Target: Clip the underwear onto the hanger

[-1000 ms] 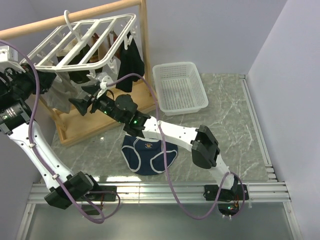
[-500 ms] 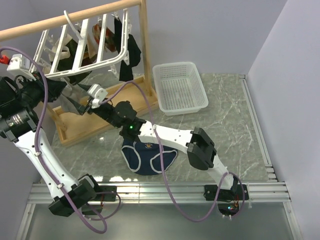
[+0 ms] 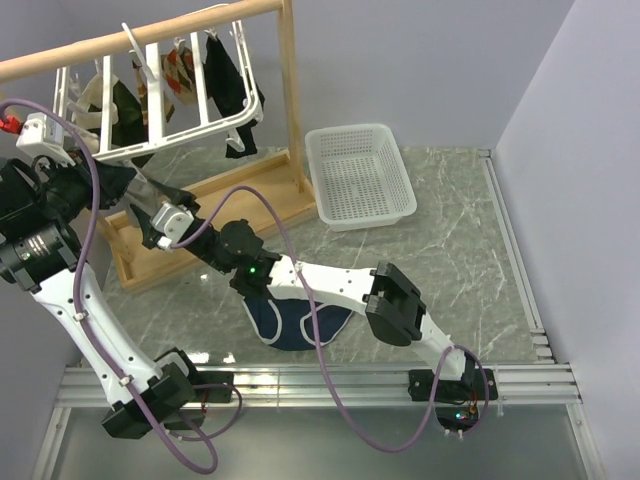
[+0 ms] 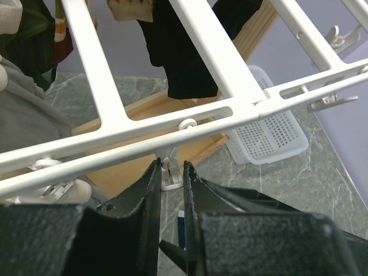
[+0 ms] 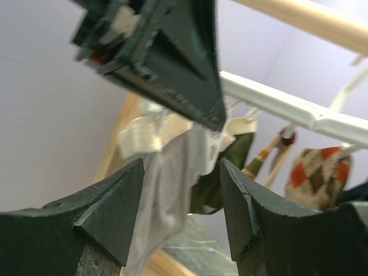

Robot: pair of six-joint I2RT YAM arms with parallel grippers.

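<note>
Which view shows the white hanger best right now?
Top external: the whole hanger grid shows, tilted under the wooden rail. Left wrist shows close bars and one clip in the left end effector; right wrist shows one bar.

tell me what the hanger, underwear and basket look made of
Hanger: white moulded plastic, judging by its smooth, slightly glossy bars.
Underwear: soft navy fabric, possibly cotton; it lies limp and creased.
Basket: white plastic, with perforated mesh walls.
</note>
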